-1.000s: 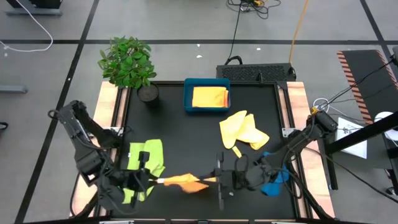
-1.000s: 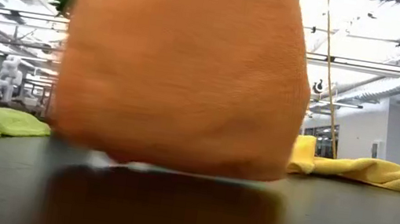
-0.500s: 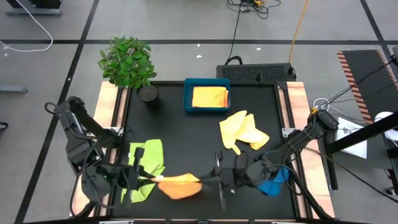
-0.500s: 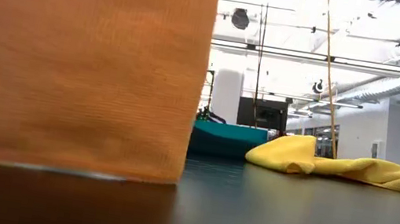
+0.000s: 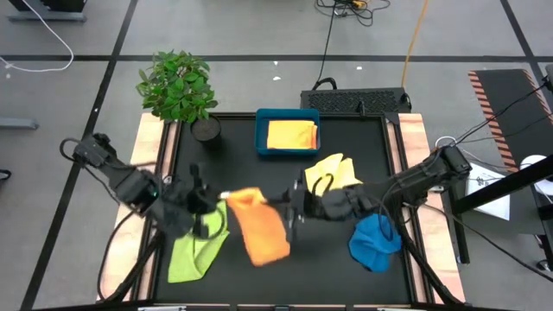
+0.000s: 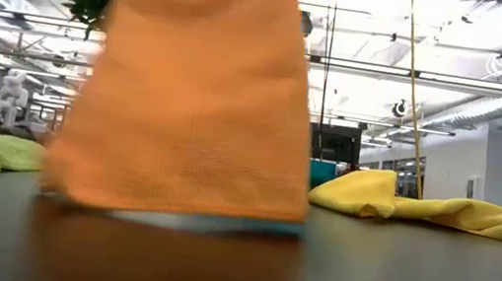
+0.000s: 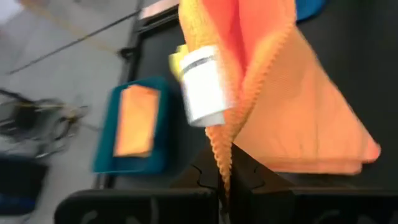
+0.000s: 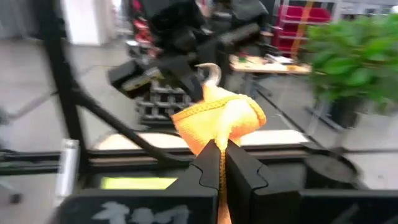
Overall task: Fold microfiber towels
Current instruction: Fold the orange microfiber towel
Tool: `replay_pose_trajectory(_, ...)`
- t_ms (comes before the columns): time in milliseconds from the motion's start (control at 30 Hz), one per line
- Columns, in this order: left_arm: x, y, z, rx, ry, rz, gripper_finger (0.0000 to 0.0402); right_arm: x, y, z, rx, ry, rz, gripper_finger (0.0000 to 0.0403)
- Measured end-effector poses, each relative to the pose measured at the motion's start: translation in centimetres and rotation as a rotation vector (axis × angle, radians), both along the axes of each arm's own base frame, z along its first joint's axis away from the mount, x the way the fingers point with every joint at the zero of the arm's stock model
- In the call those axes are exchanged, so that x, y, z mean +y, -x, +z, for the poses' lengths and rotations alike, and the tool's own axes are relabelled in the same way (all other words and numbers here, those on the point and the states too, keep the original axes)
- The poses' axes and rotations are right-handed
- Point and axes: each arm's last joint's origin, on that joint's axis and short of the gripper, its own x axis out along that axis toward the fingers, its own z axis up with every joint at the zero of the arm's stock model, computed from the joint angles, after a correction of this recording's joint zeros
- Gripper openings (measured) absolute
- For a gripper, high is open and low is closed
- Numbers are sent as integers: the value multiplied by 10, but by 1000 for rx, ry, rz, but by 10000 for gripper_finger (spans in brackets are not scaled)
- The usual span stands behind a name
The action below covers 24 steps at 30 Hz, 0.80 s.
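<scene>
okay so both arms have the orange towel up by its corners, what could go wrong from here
1. The left gripper and right gripper each pinch only a thin corner of the orange towel; one could slip out.
2. The hanging cloth's bottom edge hangs just clear of the table, but it may still lie creased when lowered.
3. The lime green towel sits close by and could get dragged.

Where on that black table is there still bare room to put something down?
Bare patches: between the potted plant and lime green towel, and the strip between orange towel and blue towel. Crowded around the pale yellow towel and teal tray.
</scene>
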Motion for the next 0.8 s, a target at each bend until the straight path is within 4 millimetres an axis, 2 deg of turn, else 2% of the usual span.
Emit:
replay_pose_trajectory(133,24,-6,5,-6,-59,78,5,-28,3,5,46,17,-72,0)
replay_pose_trajectory(267,33,-9,5,-7,-69,118,4,-40,7,7,92,36,-96,0)
replay_pose_trajectory(467,12,-10,-1,2,-102,52,3,-23,10,7,94,91,0,0)
replay_pose_trajectory(633,-5,-4,3,-87,-175,41,2,-12,13,16,17,162,-11,0)
replay_pose_trajectory(733,-5,0,6,-126,-242,69,2,-13,15,23,-23,202,-39,0)
replay_pose_trajectory(800,2,2,10,-146,-251,103,2,-19,17,28,-36,202,-54,0)
